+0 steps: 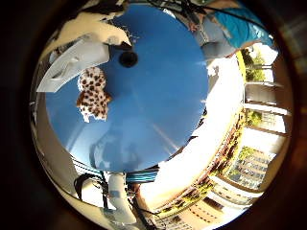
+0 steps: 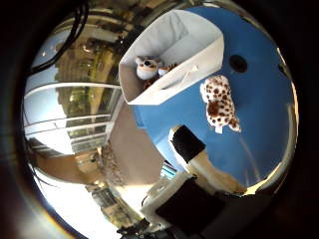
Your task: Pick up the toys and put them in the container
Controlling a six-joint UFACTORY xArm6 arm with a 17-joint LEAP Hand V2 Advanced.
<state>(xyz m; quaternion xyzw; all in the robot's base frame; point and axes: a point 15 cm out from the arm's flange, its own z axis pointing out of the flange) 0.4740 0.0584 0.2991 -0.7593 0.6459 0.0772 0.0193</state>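
Round blue table (image 1: 158,91), dark centre hole (image 1: 128,59). Strong sun glare on pale floor (image 1: 211,143) beside table. Large glazed windows (image 2: 70,112) at 9 o'clock in thumb-side view, trees beyond. Multi-storey buildings (image 1: 249,167) outside at 4 o'clock in little-finger view.

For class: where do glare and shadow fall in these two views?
Little finger side view: sun bleaches the ground beyond the blue table; shadow darkens the table below the spotted toy. Thumb side view: the white container is brightly lit and its interior shaded.
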